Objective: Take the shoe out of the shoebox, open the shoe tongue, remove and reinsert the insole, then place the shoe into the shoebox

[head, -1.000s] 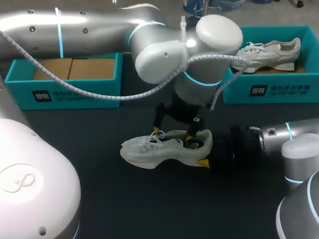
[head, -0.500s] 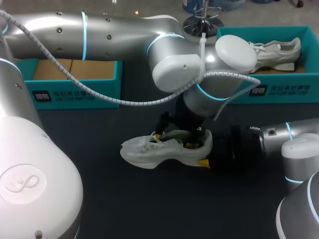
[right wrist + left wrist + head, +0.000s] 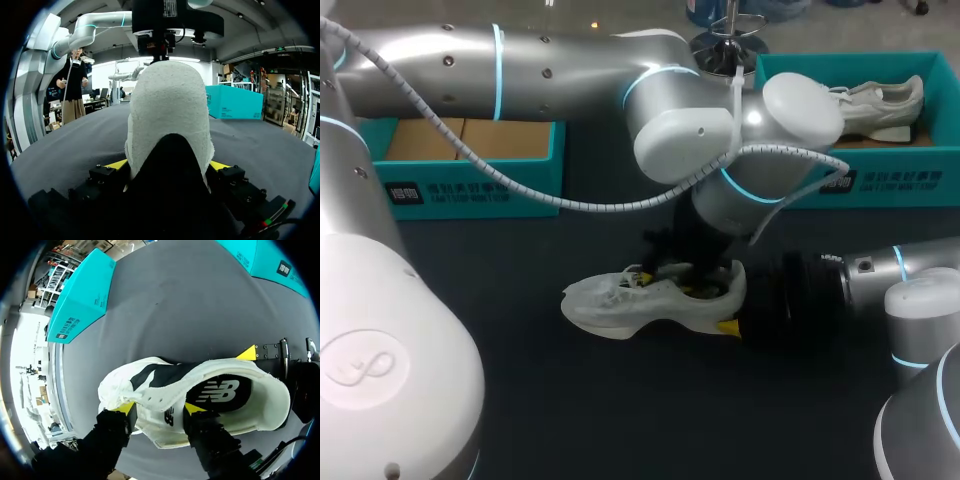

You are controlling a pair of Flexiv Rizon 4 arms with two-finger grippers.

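A white shoe lies on the dark table, toe to the left, its black insole showing in the opening. My left arm reaches over the middle, and its gripper comes down at the shoe's mouth. Its yellow fingertips press the white tongue from both sides. My right gripper comes in low from the right, shut on the heel, one yellow tip showing under it. In the head view the left wrist hides most of its own gripper.
A teal shoebox with a bare cardboard floor stands at the back left. A second teal box at the back right holds another white shoe. The dark table lies open in front of the shoe.
My left arm has shifted a little right and down over the shoe, and its fingers have closed in on the tongue. The shoe and my right gripper have stayed put.
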